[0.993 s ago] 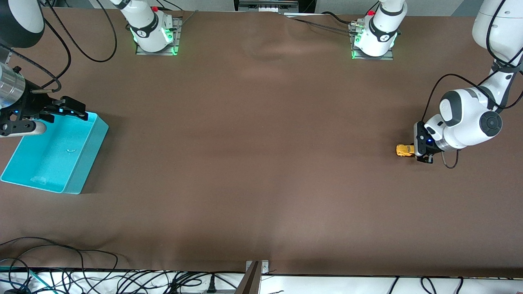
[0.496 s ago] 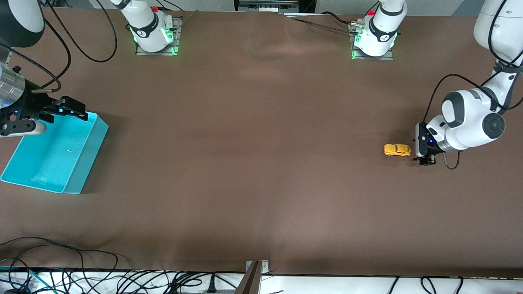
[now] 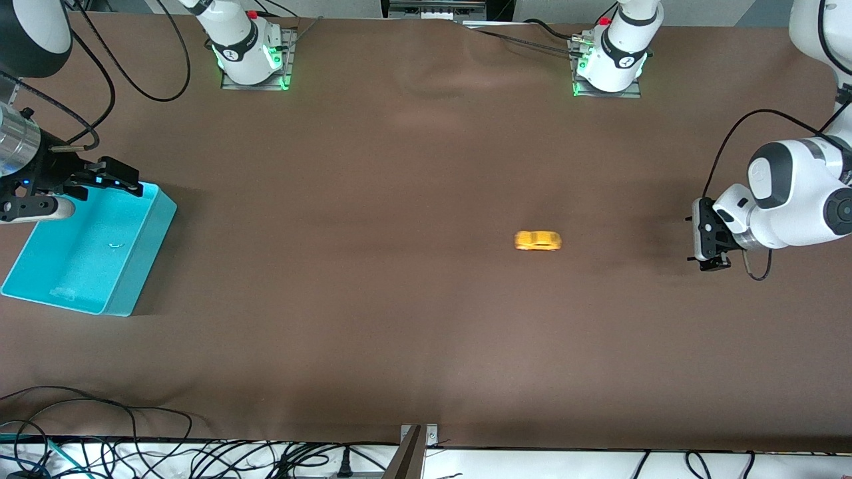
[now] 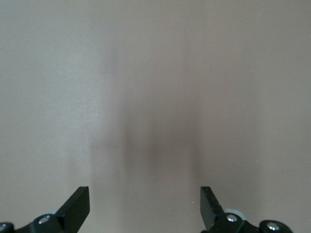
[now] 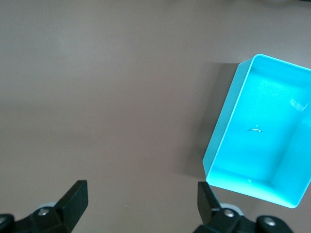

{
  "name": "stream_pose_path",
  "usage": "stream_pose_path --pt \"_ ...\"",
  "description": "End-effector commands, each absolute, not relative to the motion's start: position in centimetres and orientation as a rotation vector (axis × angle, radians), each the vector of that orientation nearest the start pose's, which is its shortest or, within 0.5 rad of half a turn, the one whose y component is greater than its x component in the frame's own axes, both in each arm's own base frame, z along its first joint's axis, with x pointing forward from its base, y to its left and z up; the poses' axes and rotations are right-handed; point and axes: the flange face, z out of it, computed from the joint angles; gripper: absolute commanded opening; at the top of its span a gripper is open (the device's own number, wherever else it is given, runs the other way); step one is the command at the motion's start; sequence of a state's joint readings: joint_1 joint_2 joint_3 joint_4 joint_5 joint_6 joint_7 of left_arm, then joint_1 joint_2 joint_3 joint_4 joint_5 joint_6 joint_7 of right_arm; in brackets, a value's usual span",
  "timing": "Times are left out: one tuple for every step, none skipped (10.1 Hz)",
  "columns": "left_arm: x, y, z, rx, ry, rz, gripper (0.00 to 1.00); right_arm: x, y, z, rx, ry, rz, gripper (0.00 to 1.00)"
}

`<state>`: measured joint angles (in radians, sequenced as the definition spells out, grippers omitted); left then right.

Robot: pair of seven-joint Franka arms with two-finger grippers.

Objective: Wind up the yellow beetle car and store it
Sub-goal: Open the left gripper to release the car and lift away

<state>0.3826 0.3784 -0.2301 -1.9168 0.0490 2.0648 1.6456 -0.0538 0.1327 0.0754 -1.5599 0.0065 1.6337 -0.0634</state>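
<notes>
Rolling free, the tiny yellow-orange beetle toy car (image 3: 538, 240) has travelled from beside the left claw (image 3: 709, 241) toward the middle of the brown counter (image 3: 399, 299), where it now sits well apart from both arms; it looks slightly smeared, so it may be in motion. That left claw has drawn back toward its own end of the counter, low over bare surface, its black fingers (image 4: 77, 206) spread wide and holding nothing. At the right arm's end, the right claw (image 3: 40, 189) waits over the rim of the turquoise rectangular plastic bin (image 3: 150, 246), its fingers (image 5: 75, 196) likewise parted wide and empty.
</notes>
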Motion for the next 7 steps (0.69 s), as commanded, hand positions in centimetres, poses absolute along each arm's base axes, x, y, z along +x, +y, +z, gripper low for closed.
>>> stream_pose_path --pt "60.2 8.5 32.1 -2.517 2.199 0.24 1.0 59.7 1.1 56.2 -3.125 -0.163 0.095 1.0" --pt "60.6 8.0 33.1 -2.546 2.164 0.252 1.0 59.6 1.1 56.1 -3.124 -0.165 0.104 1.0" --pt "61.0 6.6 33.8 -2.561 2.146 0.251 1.0 59.6 1.0 56.2 -3.125 -0.165 0.1 1.0" --pt "61.1 5.3 34.3 -2.58 2.128 0.262 1.0 59.7 0.7 56.1 -3.125 -0.158 0.102 1.0" --pt "61.3 4.5 34.9 -2.609 2.094 0.273 1.0 59.7 0.3 56.0 -3.125 -0.148 0.107 1.0" --pt "61.5 3.6 35.5 -2.63 2.065 0.272 1.0 59.7 0.1 56.0 -3.126 -0.141 0.104 1.0" --pt "61.7 3.4 36.1 -2.665 2.019 0.288 1.0 59.7 0.1 56.1 -3.126 -0.139 0.1 1.0"
